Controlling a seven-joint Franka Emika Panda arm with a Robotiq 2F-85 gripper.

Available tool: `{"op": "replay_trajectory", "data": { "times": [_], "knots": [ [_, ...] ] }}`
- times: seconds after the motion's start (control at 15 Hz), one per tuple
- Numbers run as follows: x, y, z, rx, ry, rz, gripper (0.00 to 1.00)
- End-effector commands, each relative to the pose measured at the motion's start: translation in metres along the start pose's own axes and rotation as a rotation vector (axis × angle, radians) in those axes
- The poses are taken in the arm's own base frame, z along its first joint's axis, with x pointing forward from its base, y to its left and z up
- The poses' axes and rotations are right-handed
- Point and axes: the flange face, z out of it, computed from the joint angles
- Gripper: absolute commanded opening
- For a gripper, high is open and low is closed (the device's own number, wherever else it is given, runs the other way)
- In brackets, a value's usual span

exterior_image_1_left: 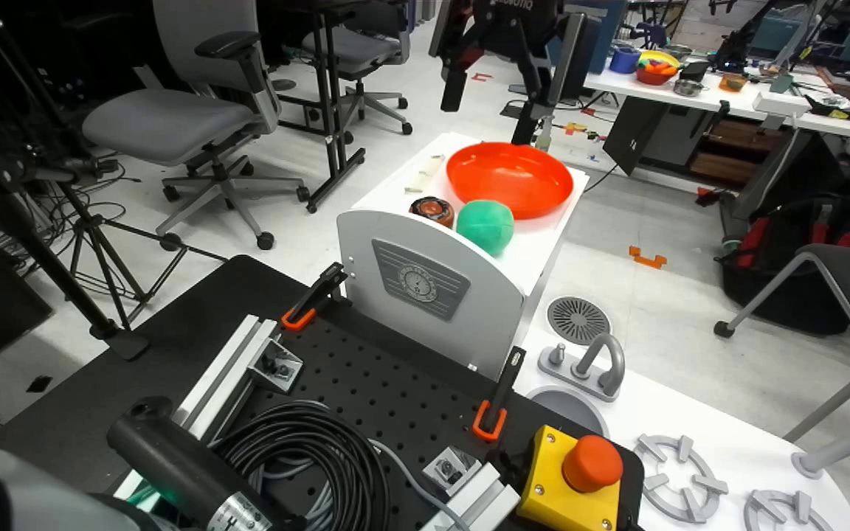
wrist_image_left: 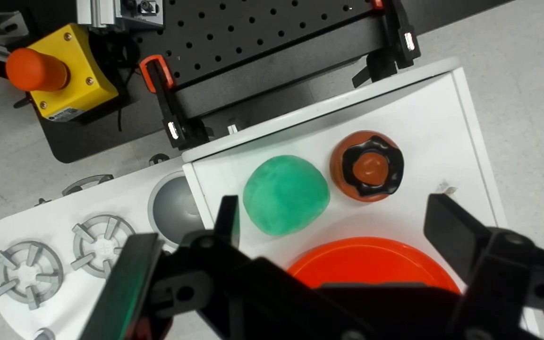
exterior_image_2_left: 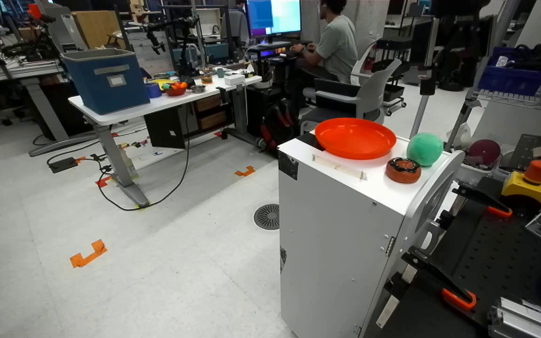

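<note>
Hanging spread and empty, the gripper point(exterior_image_1_left: 490, 110) sits well above the red bowl point(exterior_image_1_left: 510, 177). Beside it on the white cabinet top point(wrist_image_left: 435, 134), the green ball point(wrist_image_left: 286, 195) looks soft and light, likely best held across its middle; the brown doughnut point(wrist_image_left: 371, 168) seems stiffer, graspable by its sides, while the bowl's smooth rim may slip.
</note>
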Motion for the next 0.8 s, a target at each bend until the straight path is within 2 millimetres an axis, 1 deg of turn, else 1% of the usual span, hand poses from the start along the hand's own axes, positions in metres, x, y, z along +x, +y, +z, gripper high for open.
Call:
{"op": "replay_trajectory", "data": {
  "times": [0.0,0.33,0.53,0.73],
  "knots": [
    [0.0054,-0.0058,0.0015,0.003,-0.032,0.001,1.0],
    [0.0084,-0.0106,0.0056,0.028,-0.038,0.004,1.0],
    [0.0071,-0.0139,0.0035,0.055,-0.04,0.02,1.0],
    [0.0062,-0.0126,0.0011,0.053,-0.046,0.01,1.0]
  ]
}}
